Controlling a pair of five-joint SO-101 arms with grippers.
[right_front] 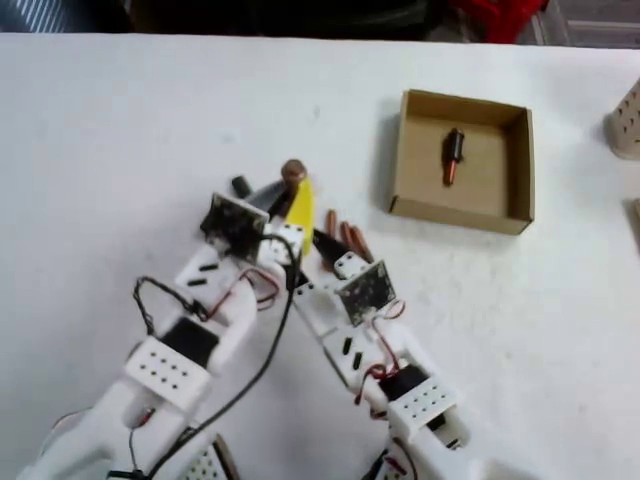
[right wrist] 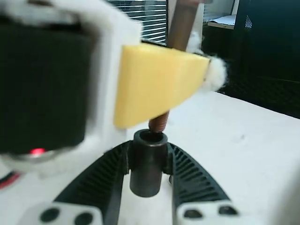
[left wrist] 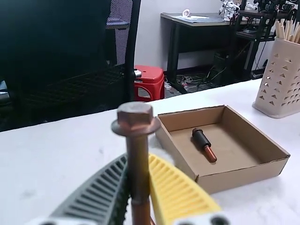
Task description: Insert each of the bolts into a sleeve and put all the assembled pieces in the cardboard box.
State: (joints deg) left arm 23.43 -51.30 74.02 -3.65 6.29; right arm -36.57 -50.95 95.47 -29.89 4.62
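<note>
A white table (right_front: 120, 120) stands before a black chair (left wrist: 70, 56). In the high view the wrists hide the held sleeve, and the right wrist view cuts off the bolt's head. The copper hex-head bolt (left wrist: 137, 140) stands upright, clamped by the left gripper (left wrist: 138, 164). Its threaded tip is just above the black sleeve (right wrist: 148, 161), which the right gripper (right wrist: 149, 151) pinches. The arms converge beside the cardboard box (right_front: 408, 150), which holds one assembled piece (right_front: 452, 157).
</note>
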